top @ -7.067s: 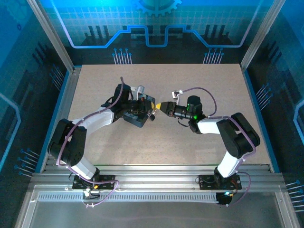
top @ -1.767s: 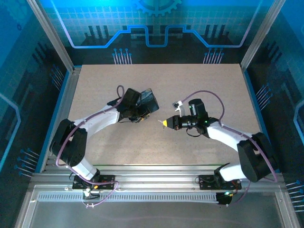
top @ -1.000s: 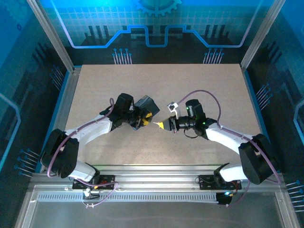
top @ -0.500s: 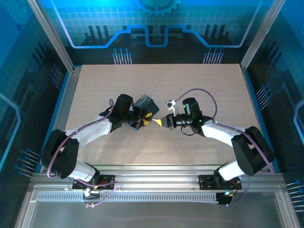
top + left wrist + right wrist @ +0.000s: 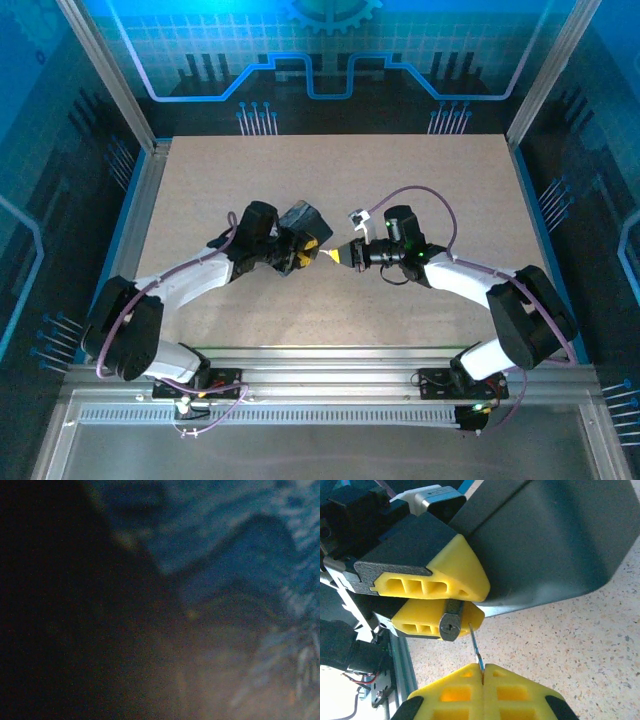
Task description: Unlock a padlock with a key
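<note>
Distant overhead view and close right-wrist view, both on left end effector (image 5: 312,250) (image 5: 451,601); left-wrist blurred.

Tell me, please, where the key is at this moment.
In the right wrist view, the key is pinched in the right gripper at bottom centre, its tip just right of the padlock, not inserted.

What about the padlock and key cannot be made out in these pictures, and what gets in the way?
- Shackle of the padlock: right wrist view, hidden between the left jaws.
- Head of the key: right wrist view, buried in the right jaws; the blade alone sticks out.
- Left wrist view: too dark and blurred to name anything.
- Top view: padlock and key too small, and covered by the jaws.
</note>
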Controlling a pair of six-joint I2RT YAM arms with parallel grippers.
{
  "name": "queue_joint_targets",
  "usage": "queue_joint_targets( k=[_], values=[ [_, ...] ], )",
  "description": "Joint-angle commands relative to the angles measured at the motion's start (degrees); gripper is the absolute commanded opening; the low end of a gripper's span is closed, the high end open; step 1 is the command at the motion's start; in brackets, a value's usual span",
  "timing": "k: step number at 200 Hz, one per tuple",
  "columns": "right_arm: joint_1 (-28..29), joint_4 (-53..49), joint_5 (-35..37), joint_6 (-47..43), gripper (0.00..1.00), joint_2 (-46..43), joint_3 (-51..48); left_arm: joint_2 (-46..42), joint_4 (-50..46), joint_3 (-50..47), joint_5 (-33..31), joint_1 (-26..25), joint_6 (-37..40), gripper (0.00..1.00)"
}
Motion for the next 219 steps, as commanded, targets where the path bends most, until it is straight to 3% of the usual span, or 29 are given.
queue_joint_targets(
  k=[1, 90, 219],
  values=[
    [0.9, -0.4, 0.1, -0.1, 0.00, -0.6, 1.3, -3.0, -0.7, -0.7, -1.7, 0.9, -0.4, 0.07],
    [4.8, 2.5, 0.3, 1.7, 0.00, 1.1, 2.9, -3.8, -0.9, -1.3, -2.2, 1.0, -0.7, 0.07],
    [3.4, 6.9, 1.1, 4.5, 0.00, 2.0, 0.3, -5.1, -1.7, -1.8, -3.4, 1.1, -0.8, 0.07]
  ],
)
